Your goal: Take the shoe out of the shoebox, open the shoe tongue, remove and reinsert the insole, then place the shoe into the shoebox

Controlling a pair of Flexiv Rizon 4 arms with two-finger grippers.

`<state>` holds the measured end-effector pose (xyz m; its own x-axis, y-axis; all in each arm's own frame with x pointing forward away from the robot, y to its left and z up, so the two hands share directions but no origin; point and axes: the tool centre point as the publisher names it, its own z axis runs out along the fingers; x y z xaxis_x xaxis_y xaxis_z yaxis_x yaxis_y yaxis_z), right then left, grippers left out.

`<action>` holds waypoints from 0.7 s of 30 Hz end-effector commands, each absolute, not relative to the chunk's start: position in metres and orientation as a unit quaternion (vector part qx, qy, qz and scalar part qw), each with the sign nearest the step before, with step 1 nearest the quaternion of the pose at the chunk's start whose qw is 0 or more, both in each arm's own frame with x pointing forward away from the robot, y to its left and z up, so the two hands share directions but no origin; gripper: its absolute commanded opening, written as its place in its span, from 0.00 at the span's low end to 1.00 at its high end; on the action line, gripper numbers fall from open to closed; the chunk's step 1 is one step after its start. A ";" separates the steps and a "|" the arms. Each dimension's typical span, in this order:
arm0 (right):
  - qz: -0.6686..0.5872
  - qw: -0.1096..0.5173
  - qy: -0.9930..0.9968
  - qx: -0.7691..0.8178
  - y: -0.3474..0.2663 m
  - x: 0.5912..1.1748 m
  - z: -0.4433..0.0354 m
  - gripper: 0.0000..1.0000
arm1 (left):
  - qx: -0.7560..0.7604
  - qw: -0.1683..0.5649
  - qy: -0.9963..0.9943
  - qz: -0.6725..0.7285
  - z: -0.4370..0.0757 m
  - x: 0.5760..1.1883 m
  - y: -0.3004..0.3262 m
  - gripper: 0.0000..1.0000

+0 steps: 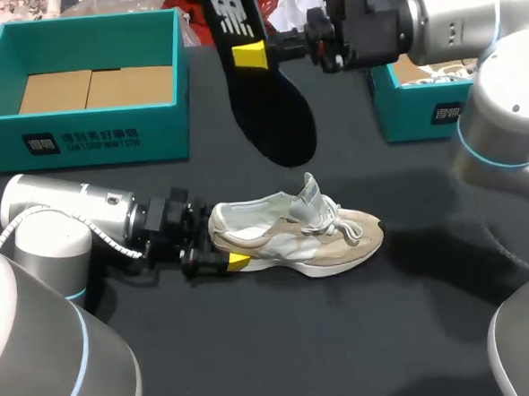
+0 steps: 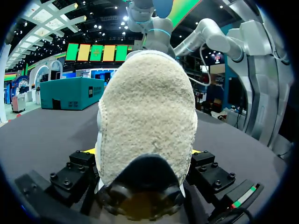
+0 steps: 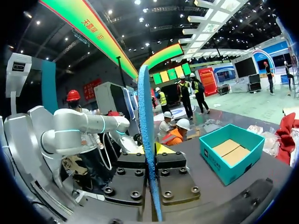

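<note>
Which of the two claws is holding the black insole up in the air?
The right gripper clamps the insole above the table; the left gripper holds the shoe, resting on it, by the heel.

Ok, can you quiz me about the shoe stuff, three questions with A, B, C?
1. How many teal cardboard shoeboxes are there? A one; B two; C three.
2. The left pincer is: A open; B shut on the heel of the beige-and-white sneaker; C holding a lace.
3. Where is the black foam insole? A in a shoebox; B inside the sneaker; C held up by the right pincer.
Answers: 1 B, one on each side at the back. 2 B, it clamps the heel. 3 C, it hangs in the air.
</note>
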<state>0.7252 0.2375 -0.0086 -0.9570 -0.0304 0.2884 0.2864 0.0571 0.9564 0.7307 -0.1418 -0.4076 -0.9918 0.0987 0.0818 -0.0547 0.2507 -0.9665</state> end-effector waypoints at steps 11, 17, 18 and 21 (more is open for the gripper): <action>-0.696 0.102 -0.703 -0.105 0.197 0.706 -0.010 0.00 | -0.013 0.062 -0.789 0.612 -0.411 0.730 -0.141 0.00; -0.702 0.113 -0.690 -0.132 0.183 0.673 0.002 0.00 | -0.013 0.062 -0.789 0.612 -0.411 0.730 -0.141 0.00; -0.701 0.121 -0.689 -0.138 0.182 0.668 0.002 0.00 | -0.013 0.062 -0.789 0.612 -0.411 0.730 -0.141 0.00; -0.694 0.136 -0.691 -0.146 0.177 0.647 0.005 0.00 | -0.013 0.062 -0.789 0.612 -0.411 0.730 -0.141 0.00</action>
